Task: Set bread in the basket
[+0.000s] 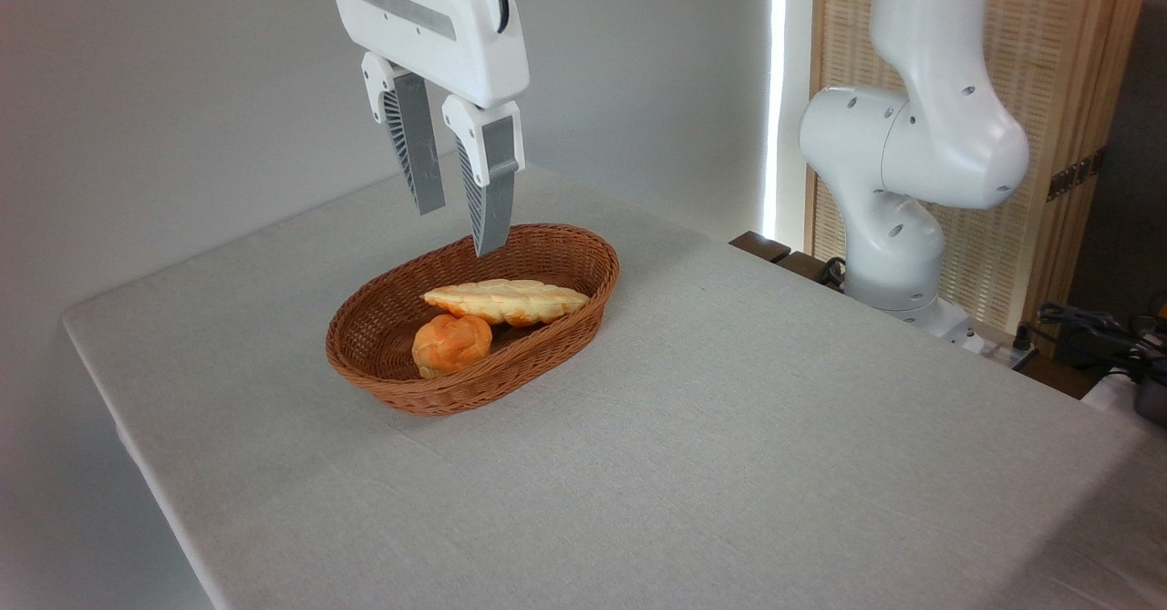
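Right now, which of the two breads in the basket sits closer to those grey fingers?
The long, pale braided loaf, lying farther back under the open end effector. The small round orange bun sits nearer the camera.

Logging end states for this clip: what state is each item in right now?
bread: lying flat inside the basket, not held
bun: in the basket, beside the bread
basket: upright on the table, holding both
gripper: open, empty, above the basket
table: covered with pale cloth
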Available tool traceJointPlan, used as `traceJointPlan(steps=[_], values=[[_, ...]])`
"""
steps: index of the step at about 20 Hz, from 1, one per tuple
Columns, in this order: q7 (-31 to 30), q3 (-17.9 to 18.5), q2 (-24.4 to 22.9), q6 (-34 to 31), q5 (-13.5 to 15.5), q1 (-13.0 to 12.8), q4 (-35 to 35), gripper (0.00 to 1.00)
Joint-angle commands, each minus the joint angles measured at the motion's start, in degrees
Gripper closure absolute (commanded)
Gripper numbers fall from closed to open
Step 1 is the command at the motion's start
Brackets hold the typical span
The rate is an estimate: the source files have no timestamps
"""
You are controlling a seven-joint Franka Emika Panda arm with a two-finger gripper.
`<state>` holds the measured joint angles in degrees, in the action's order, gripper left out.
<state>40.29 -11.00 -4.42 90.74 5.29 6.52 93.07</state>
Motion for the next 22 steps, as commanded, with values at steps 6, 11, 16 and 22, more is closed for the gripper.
traceJointPlan(steps=[6,11,16,22], values=[[3.31,9.06,3.37,-1.98,-2.75,-7.4,-4.66,0.0],[2.34,7.49,4.07,-1.1,-3.01,-7.84,-2.9,0.0],[2.6,7.13,3.81,-0.83,-3.36,-8.01,-0.88,0.0],[3.13,7.74,3.55,0.74,-3.89,-8.01,-0.79,0.0]])
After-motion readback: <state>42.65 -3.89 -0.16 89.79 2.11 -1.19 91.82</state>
